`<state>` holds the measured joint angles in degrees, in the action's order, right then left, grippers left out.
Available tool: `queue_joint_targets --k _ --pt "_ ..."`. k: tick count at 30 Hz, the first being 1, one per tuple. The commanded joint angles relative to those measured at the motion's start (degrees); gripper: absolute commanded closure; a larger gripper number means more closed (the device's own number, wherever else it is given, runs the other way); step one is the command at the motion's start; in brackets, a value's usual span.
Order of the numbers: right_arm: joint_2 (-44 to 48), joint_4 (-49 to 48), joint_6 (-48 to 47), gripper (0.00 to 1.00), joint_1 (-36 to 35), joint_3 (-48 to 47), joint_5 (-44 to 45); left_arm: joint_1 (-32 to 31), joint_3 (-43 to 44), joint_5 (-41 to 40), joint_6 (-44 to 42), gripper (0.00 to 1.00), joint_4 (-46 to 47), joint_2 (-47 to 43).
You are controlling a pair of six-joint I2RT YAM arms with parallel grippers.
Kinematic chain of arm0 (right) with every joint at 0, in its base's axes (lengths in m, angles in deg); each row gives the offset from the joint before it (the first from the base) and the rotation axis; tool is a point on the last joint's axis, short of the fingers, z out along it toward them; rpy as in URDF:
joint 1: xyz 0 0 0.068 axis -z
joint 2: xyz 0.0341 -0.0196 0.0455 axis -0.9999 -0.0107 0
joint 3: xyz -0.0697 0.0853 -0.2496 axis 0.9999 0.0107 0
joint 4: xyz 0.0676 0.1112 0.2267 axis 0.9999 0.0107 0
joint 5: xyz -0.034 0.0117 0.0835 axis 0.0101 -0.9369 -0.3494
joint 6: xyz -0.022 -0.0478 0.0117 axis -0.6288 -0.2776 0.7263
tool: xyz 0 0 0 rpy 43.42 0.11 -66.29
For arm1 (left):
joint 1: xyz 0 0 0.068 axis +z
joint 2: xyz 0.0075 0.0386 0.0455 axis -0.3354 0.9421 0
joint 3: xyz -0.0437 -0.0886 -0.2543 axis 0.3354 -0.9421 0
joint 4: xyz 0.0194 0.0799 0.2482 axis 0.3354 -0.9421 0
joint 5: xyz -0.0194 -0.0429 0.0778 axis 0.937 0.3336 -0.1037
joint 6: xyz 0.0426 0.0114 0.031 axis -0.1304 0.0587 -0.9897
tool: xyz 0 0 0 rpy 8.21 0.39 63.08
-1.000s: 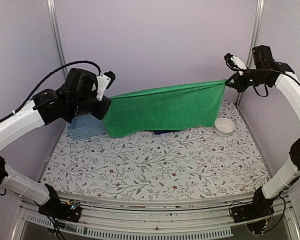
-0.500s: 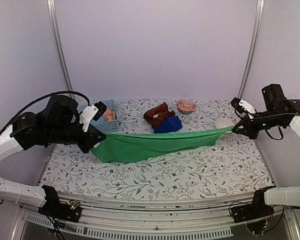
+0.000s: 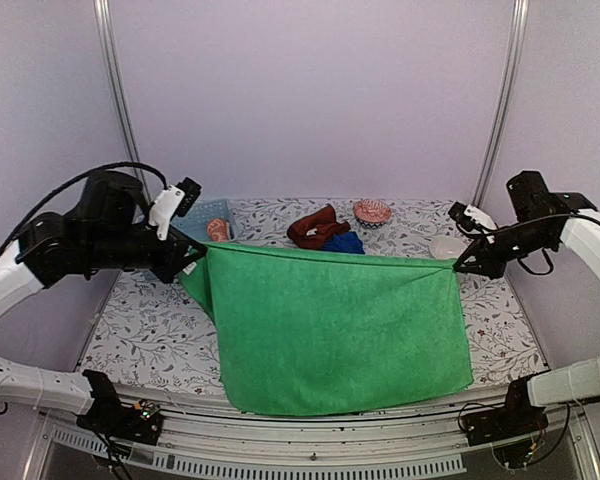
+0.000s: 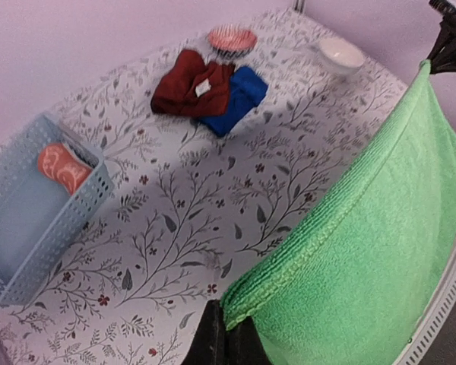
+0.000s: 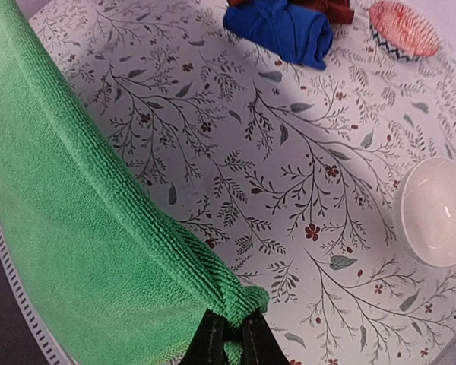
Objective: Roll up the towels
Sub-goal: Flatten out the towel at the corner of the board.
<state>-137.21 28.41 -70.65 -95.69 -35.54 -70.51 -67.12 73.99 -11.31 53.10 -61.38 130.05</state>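
The green towel [image 3: 340, 330] hangs spread out between both arms, its lower part draped over the table toward the near edge. My left gripper [image 3: 198, 256] is shut on its left top corner [image 4: 239, 300], and my right gripper [image 3: 458, 265] is shut on its right top corner [image 5: 247, 300]. The top hem runs taut between them, above the table. A rust-brown towel [image 3: 317, 228] and a deep blue towel [image 3: 345, 243] lie bunched together at the back. An orange patterned towel [image 4: 61, 166] lies rolled inside the basket.
A light blue slotted basket [image 3: 202, 212] stands at the back left. A small white bowl [image 3: 443, 246] sits at the back right, close to my right gripper. A small red-patterned dish [image 3: 372, 211] lies behind the bunched towels. Metal frame posts [image 3: 495, 120] rise at the rear corners.
Both arms came down from holding the towel high at the back. The towel was stretched low half a second ago and has now swung open toward the near edge. Both grips held.
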Motion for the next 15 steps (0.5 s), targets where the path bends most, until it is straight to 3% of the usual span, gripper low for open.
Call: queue_joint_targets --k 1,3,8,11,15 --pt "-16.5 -9.8 1.9 0.9 0.5 1.4 2.6 10.8 -3.2 9.7 -3.7 1.0 4.8 18.4" --pt "-24.6 -13.7 4.1 0.85 0.5 -1.5 3.6 13.9 0.0 10.7 -5.1 0.95 6.9 28.5" --pt "-37.9 -18.7 12.2 0.66 0.5 -14.1 8.6 17.9 17.6 2.8 -5.6 0.51 5.7 48.8" --pt "-36.2 -17.6 13.6 0.56 0.4 -14.2 7.6 17.8 20.6 0.5 -4.3 0.44 3.9 50.2" --pt "-26.9 -16.4 11.1 0.55 0.2 -5.6 5.6 16.3 13.1 3.1 1.3 0.42 3.7 42.6"
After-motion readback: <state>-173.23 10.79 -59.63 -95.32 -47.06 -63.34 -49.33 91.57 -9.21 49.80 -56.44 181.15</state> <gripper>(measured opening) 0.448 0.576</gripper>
